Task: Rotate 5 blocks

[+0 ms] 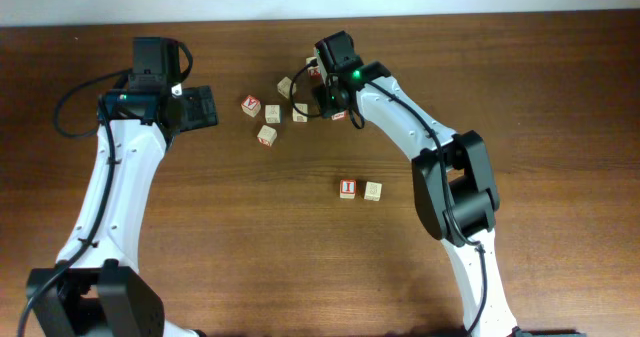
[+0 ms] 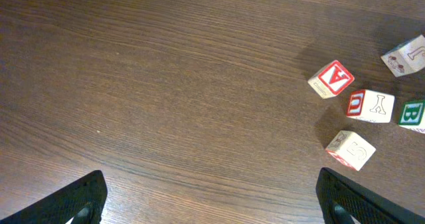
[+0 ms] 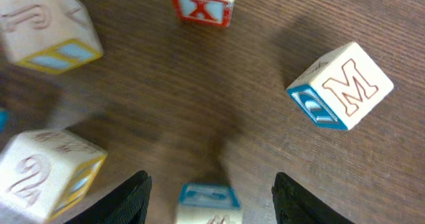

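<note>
Several small pale wooden blocks lie in a loose cluster at the table's far middle: a red-framed A block (image 1: 251, 105) (image 2: 331, 78), a tan-printed block (image 1: 272, 113) (image 2: 370, 106), and another (image 1: 267, 135) (image 2: 350, 149). Two more, one red-framed (image 1: 347, 188) and one pale (image 1: 372, 190), sit apart nearer the front. My right gripper (image 1: 322, 99) (image 3: 212, 184) is open over the cluster's right side. A blue-framed cube (image 3: 208, 204) stands between its fingers with a gap on each side. My left gripper (image 1: 205, 107) (image 2: 212, 197) is wide open, left of the cluster, over bare wood.
In the right wrist view a red X cube (image 3: 201, 4), an M cube with a blue side (image 3: 342, 84), a P cube (image 3: 46, 28) and a cube printed 2 (image 3: 50, 174) ring the gripper. A green B cube (image 2: 413, 112) shows at the left wrist view's right edge.
</note>
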Available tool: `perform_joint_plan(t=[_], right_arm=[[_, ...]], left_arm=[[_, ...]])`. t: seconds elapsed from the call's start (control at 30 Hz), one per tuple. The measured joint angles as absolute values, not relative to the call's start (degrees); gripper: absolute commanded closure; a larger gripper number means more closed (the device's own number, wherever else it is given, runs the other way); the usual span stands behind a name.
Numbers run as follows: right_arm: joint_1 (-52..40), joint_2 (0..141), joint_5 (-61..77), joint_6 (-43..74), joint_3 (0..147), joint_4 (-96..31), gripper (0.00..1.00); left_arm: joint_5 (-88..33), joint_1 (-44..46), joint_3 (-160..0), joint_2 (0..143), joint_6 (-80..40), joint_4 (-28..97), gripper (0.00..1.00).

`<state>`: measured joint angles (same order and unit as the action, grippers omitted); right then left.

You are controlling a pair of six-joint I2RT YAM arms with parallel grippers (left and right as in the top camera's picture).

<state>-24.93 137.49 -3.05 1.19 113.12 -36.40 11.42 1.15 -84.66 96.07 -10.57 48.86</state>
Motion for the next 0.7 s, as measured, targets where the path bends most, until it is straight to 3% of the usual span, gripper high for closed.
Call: perform_joint_plan(t=[0.07,0.13,0.23,0.33,0.43,0.67,0.7], right_arm=[[-24.12,139.13,-3.03,0.38,113.12,-36.29,0.67],[-24.1,139.15,-3.03,0.51,113.14,-37.26,0.73],[-24.1,137.6,-3.01,2.02,113.34,-42.68,0.74],[-25.02,122.19,5.78,10.76,113.45,-49.47,0.79],[-33.61,122.21,8.08,24.49,111.87,-60.95,0.79],[-38.09,123.07,0.86,36.49,91.48,-51.37,0.81],[-38.13,123.07,-1.98,37.98,90.06,-49.71,0.74]], left_arm=[[11.4,1.15,-84.66,96.07,-10.57,48.88,0.01],[11.42,1.15,-84.66,96.07,-10.57,48.88,0.01],[11.42,1.15,-84.66,96.07,-10.57,48.88,0.01],[11.42,1.15,-84.66,96.07,-10.57,48.93,0.01],[11.4,1.15,-84.66,96.07,-10.57,48.88,0.01],[11.4,1.15,-84.66,96.07,-10.57,48.84,0.01],[11.42,1.15,-84.66,96.07,-10.57,48.84,0.01]])
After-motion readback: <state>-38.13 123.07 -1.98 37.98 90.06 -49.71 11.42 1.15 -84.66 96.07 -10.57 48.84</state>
